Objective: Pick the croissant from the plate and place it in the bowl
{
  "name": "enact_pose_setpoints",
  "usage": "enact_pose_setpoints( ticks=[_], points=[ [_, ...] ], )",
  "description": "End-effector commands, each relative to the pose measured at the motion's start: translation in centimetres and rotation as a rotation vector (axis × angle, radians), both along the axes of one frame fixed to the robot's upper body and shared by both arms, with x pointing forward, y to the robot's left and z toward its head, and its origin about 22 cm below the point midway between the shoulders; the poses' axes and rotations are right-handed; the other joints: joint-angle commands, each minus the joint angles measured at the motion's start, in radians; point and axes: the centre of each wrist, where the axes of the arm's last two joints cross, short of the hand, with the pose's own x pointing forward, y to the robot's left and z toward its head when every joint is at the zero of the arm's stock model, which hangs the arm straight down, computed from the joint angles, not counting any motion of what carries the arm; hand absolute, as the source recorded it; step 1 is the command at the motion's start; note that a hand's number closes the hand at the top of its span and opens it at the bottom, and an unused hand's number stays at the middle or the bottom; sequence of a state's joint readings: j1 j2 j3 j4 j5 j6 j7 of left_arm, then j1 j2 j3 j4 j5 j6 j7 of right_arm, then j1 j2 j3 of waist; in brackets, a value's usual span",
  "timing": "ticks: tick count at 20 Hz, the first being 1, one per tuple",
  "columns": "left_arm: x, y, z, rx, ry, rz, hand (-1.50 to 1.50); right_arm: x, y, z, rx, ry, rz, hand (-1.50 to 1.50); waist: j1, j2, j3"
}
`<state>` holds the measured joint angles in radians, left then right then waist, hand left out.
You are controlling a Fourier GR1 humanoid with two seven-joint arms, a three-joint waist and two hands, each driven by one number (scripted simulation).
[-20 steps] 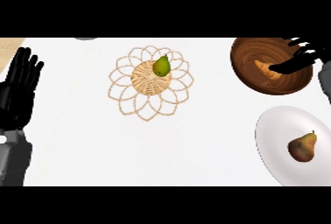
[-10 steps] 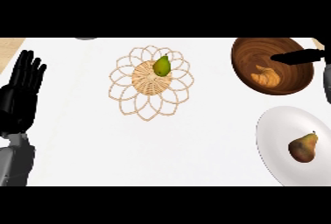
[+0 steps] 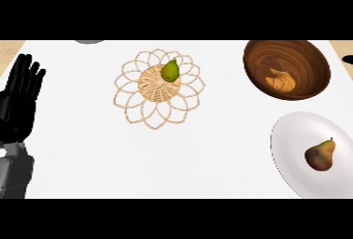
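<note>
Golden-brown croissant [image 3: 279, 81] in a dark brown wood-grained bowl [image 3: 257, 58]; white plate [image 3: 289, 154] below it bears a brown-red pear [image 3: 321, 155]; white desk [image 3: 207, 158].

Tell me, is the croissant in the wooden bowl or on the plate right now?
In the bowl. The croissant lies inside the wooden bowl; the white plate holds only a brown pear.

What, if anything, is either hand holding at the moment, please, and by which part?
Nothing is held. The left hand rests open at the left edge; the croissant lies in the bowl.
</note>
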<state>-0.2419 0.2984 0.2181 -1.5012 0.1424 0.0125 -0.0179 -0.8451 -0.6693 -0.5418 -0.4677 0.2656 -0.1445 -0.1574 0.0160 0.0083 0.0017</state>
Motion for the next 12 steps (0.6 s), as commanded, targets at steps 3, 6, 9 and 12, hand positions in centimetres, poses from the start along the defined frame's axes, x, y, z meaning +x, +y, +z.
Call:
enact_pose_setpoints(
  ticks=[3,6,9,12],
  points=[
    [1.2,0.5,0.4,0.01,-0.006,0.02,0.0,-5.4,-6.8,-0.2,0.071,-0.074,-0.043,-1.5,-0.014,0.0,0.0],
    [-0.3,-1.6,0.6,-0.005,-0.007,-0.015,0.0,-9.2,-10.2,-0.8,0.07,-0.086,-0.043,-1.5,0.001,0.0,0.002],
    [0.6,-0.3,0.8,-0.014,-0.024,-0.006,0.0,-10.2,-10.6,-2.5,0.088,-0.111,-0.036,-1.5,0.005,0.003,0.002],
    [0.2,0.4,-0.1,-0.008,-0.002,0.005,0.0,-13.0,-13.1,-0.8,0.111,-0.115,-0.014,-1.5,0.007,0.004,0.003]
  ],
)
